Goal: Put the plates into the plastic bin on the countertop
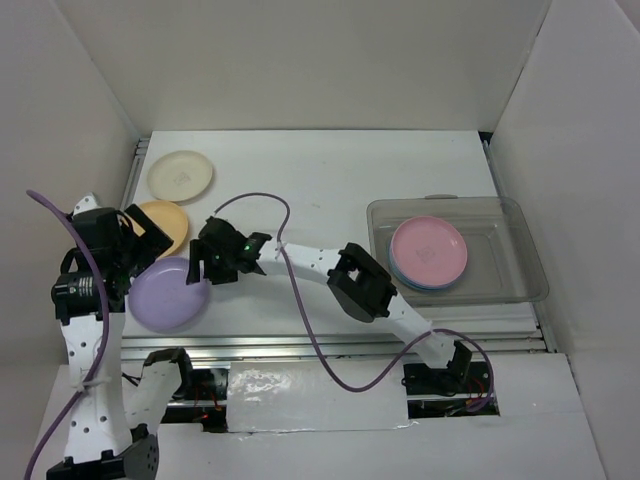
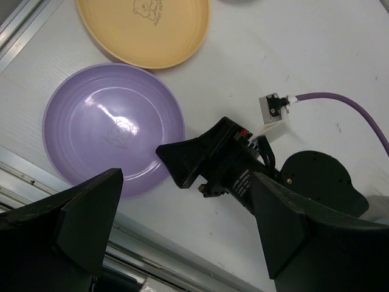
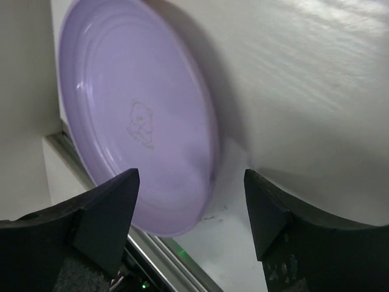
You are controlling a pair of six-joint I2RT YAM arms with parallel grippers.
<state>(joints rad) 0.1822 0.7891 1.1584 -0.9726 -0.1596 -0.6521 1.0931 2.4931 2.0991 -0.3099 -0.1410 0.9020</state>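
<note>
Straddling the right rim of the lavender plate, the right tool is seen released: fingers spread, nothing gripped yet. The left tool is also released and empty, hung well above the same plate and close over the right tool.

The plate lies flat on the worktop at near-left, just beside the front rail. An orange-yellow plate sits right behind it; contact between them can't be confirmed. A cream plate is further back.

Risks, as judged:
- The rim is low and shallow, so a closing finger could ride over it, or the plate could be shoved into the rail or the orange-yellow plate.
- The two tools are crowded, so a clash is likely if both are moved together.
- The bin is well apart, across the worktop. With a thin edge pinch, the plate could swing or be dropped on the way.

The bin is at far right. A pink plate is inside, stacked on a blue plate whose edge shows beneath. Anything under those can't be told.
</note>
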